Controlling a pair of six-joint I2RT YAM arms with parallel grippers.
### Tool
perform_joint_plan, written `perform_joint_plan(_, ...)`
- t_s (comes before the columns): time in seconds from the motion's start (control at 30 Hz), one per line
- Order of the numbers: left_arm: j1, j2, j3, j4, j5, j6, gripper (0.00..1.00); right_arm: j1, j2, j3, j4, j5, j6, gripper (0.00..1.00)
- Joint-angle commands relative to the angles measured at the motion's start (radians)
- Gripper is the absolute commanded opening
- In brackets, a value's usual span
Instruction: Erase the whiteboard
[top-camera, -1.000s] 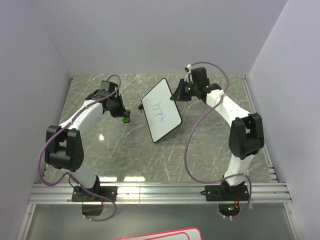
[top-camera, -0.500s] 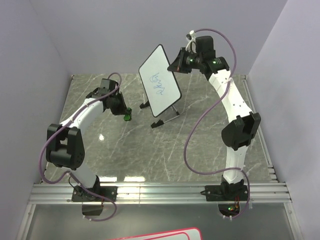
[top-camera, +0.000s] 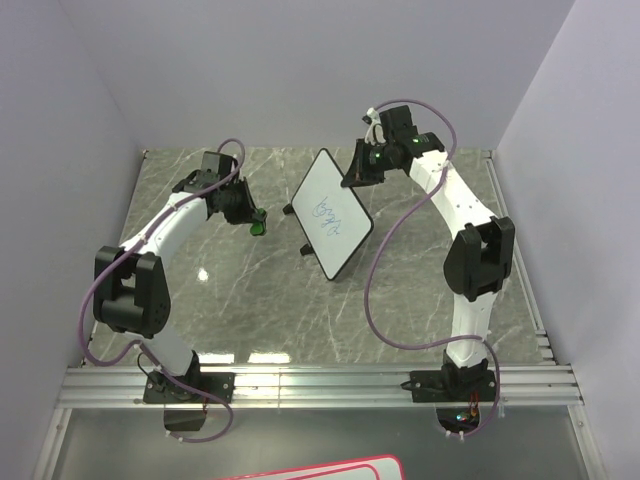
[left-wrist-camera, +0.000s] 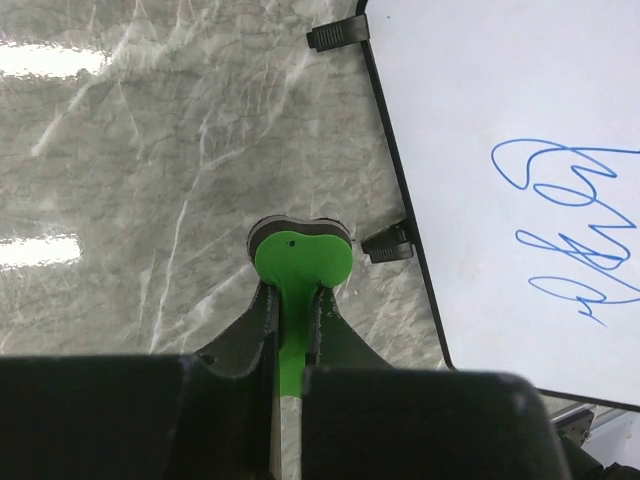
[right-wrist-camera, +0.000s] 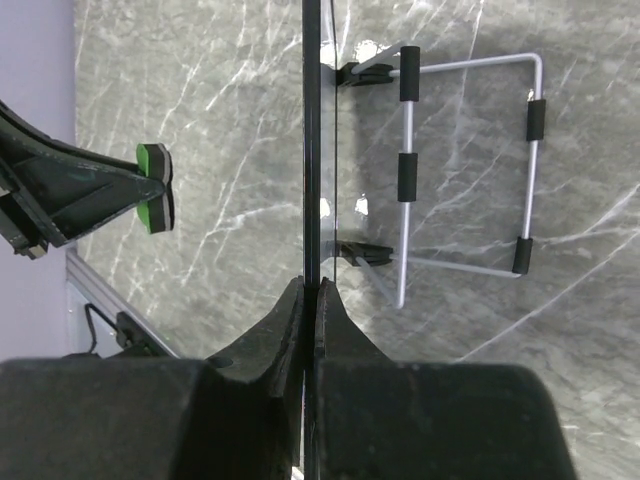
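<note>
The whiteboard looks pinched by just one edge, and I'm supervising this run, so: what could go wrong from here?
1. The right gripper pinches only the thin rim of the whiteboard, so wiping pressure could pivot the board or make it slip.
2. The green eraser, held by its narrow tab in the left gripper, may twist under pressure, or catch the black foot beside it.

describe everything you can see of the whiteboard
The whiteboard is a small white rectangle with a thin black rim, rounded corners and black clip feet. A blue scribble marks its face. A grey wire stand folds out behind. It is tilted, the right gripper pinching its upper edge. The green eraser is apart from it.
</note>
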Motion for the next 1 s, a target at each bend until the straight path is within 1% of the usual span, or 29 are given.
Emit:
perform_joint_plan(0.0,-0.011,-0.004,0.04,0.012,0.029,0.019,0.0,-0.004,-0.042,-0.002,0.047,-0.013,-0.028,0.0)
perform_joint_plan(0.13,-0.059,0.011,0.089,0.038,0.07,0.059,0.0,-0.003,-0.051,-0.069,0.11,0.001,-0.011,0.0)
perform_joint_plan(0.2,-0.114,0.046,0.147,0.058,0.104,0.073,0.0,0.002,-0.06,-0.106,0.145,0.015,0.015,0.0)
perform_joint_plan(0.23,-0.126,0.061,0.164,0.072,0.124,0.07,0.0,0.0,-0.069,-0.143,0.181,0.022,0.024,0.0)
perform_joint_plan(0.33,-0.165,0.126,0.218,0.136,0.17,0.027,0.0,0.003,-0.071,-0.178,0.221,0.026,0.065,0.0)
perform_joint_plan(0.4,-0.175,0.175,0.247,0.185,0.19,-0.001,0.0,0.01,-0.06,-0.176,0.218,0.027,0.074,0.0)
perform_joint_plan(0.5,-0.204,0.258,0.296,0.216,0.199,-0.009,0.0,0.014,-0.054,-0.163,0.199,0.03,0.068,0.0)
perform_joint_plan(0.57,-0.232,0.326,0.347,0.213,0.21,-0.006,0.0,0.016,-0.051,-0.157,0.186,0.029,0.062,0.0)
perform_joint_plan(0.67,-0.266,0.376,0.388,0.183,0.216,0.005,0.0,0.017,-0.053,-0.151,0.167,0.035,0.052,0.0)
perform_joint_plan(0.83,-0.319,0.335,0.321,0.231,0.264,0.008,0.0,0.017,-0.048,-0.145,0.144,0.033,0.039,0.0)
perform_joint_plan(0.97,-0.356,0.293,0.22,0.259,0.253,0.016,0.0,0.017,-0.042,-0.151,0.149,0.021,0.042,0.0)
